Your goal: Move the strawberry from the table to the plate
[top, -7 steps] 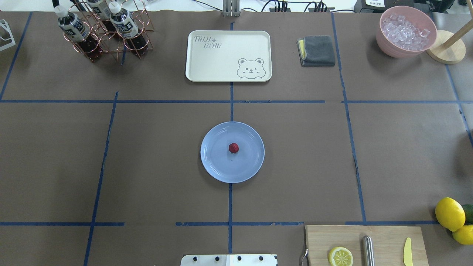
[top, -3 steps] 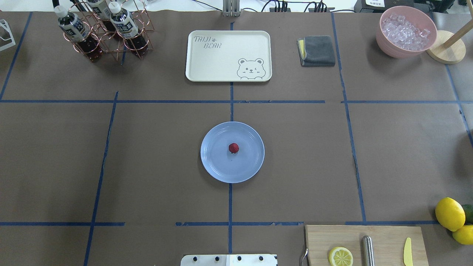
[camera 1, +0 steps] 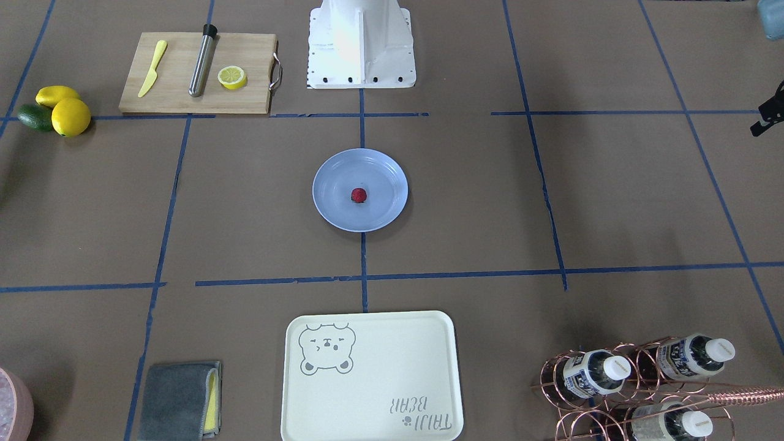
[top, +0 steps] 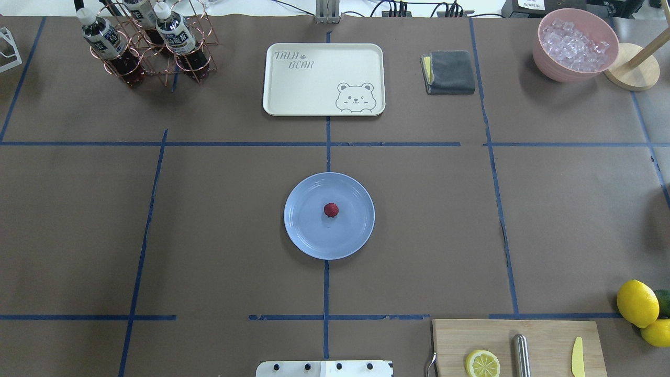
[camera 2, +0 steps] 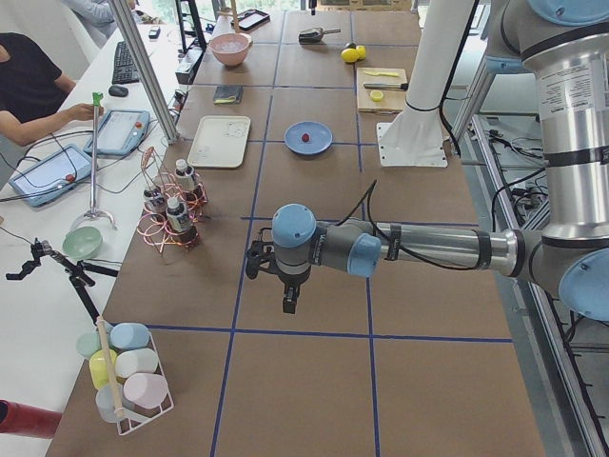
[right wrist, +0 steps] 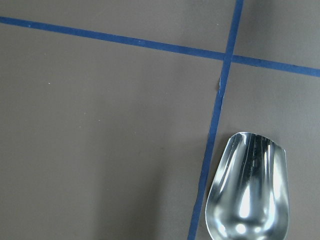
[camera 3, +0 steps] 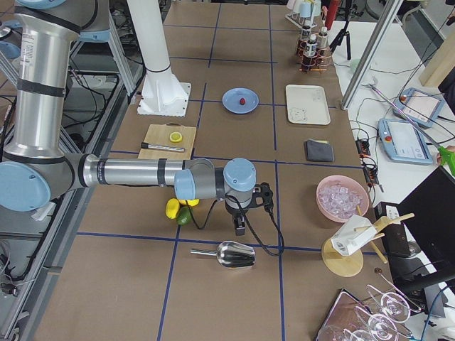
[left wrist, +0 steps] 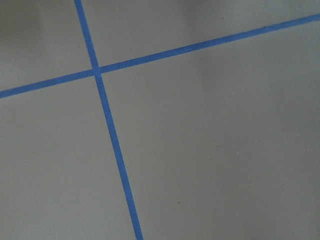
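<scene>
The small dark-red strawberry (top: 331, 210) (camera 1: 359, 195) lies near the middle of the round light-blue plate (top: 309, 233) (camera 1: 334, 208) at the centre of the brown, blue-taped table (top: 220, 220). Neither gripper is near it. The left gripper (camera 2: 288, 303) hangs fingers down over bare table far out on the robot's left. Out past the lemons on the robot's right, the right gripper (camera 3: 240, 227) hangs above a metal scoop (camera 3: 227, 253) (right wrist: 250, 190). I cannot tell whether either is open or shut.
A cream bear-print tray (top: 323, 78), a grey cloth (top: 449, 71), a pink bowl of ice (top: 574, 44) and a copper bottle rack (top: 152, 44) line the far side. A cutting board (top: 518, 348) with a lemon half and lemons (top: 637, 302) sit near right.
</scene>
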Action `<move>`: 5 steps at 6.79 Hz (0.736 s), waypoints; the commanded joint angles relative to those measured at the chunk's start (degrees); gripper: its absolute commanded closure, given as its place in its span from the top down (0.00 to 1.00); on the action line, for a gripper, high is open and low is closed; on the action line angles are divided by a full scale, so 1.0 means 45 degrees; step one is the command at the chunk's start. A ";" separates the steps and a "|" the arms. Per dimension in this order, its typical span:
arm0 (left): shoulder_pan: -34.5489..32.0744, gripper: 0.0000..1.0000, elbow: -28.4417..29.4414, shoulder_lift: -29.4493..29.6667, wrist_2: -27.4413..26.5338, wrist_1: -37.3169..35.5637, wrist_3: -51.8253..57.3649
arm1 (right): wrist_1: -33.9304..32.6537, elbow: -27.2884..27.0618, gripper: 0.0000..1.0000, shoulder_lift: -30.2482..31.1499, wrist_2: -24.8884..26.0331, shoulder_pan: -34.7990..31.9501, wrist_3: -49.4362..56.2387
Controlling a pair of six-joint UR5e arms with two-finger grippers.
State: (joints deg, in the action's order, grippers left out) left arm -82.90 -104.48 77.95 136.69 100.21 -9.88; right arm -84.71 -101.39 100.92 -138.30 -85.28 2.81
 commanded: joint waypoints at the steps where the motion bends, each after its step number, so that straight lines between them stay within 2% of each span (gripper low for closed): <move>1: -0.0248 1.00 0.0014 -0.0365 -0.0220 -0.0294 0.0973 | -0.0003 0.0069 1.00 0.0055 0.0030 -0.0034 0.0000; 3: -0.1302 1.00 0.0131 -0.0388 -0.0569 -0.1365 0.2446 | -0.0022 -0.0125 1.00 0.0152 -0.0009 -0.0093 0.0000; 5: -0.1324 1.00 -0.0007 -0.0272 -0.0591 -0.1781 0.2508 | -0.0023 -0.0144 1.00 0.0210 0.0010 -0.0112 0.0078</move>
State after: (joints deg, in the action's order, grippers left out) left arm -88.70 -104.63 76.31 134.19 93.04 0.98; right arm -84.81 -101.95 101.70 -138.28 -85.70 2.93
